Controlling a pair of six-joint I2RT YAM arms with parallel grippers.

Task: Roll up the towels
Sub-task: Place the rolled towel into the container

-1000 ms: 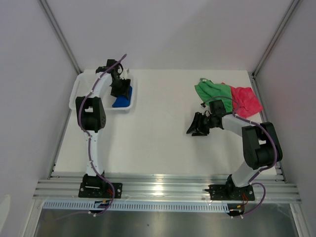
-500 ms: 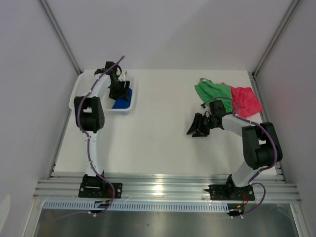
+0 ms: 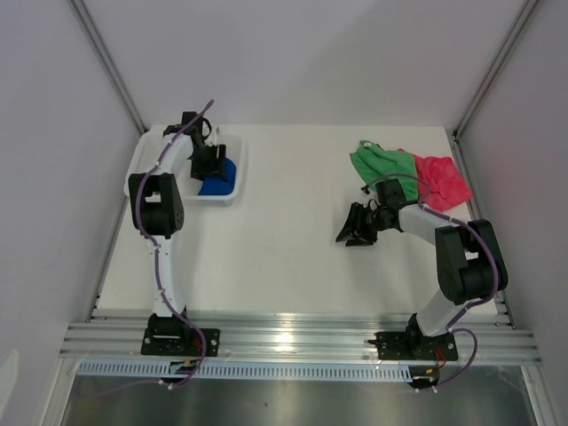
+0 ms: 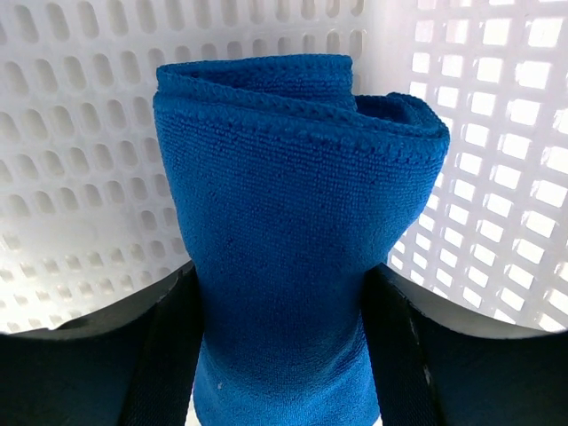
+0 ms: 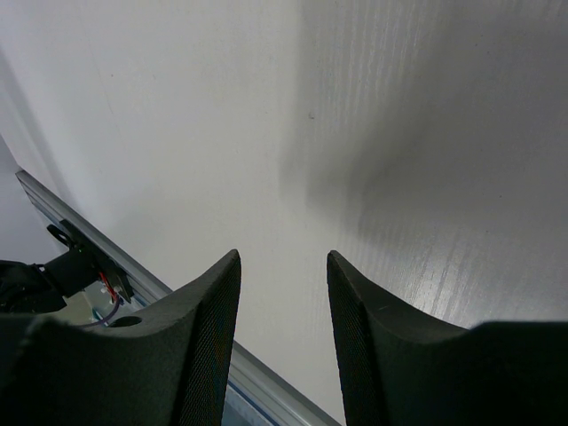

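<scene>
From above, the left end effector (image 3: 211, 164) reaches down into the white plastic mesh basket (image 3: 213, 199) at the far left of the table (image 3: 284, 231), where the royal-blue cloth towel (image 3: 218, 177) lies already rolled, apparently being put away as finished work. The bright green cloth towel (image 3: 383, 164) and the pink-red cloth towel (image 3: 444, 180) lie crumpled and overlapping at the far right, not yet rolled. The right end effector (image 3: 352, 226) hovers low over bare table just near them, probably waiting its turn. The left wrist view shows the blue roll (image 4: 284, 231) standing on end against the basket's perforated wall (image 4: 80, 133), with a dark finger (image 4: 169, 355) against each side of it. Whether they press on the roll or have just let go I cannot tell. The right wrist view shows that end effector (image 5: 282, 266) with its jaws parted and holding nothing, only white table (image 5: 177, 115) between them. Compared with a second ago, the left wrist has shifted slightly towards the basket's far-left side and the blue roll sits a touch farther in. The right arm and the two loose towels have not moved.
</scene>
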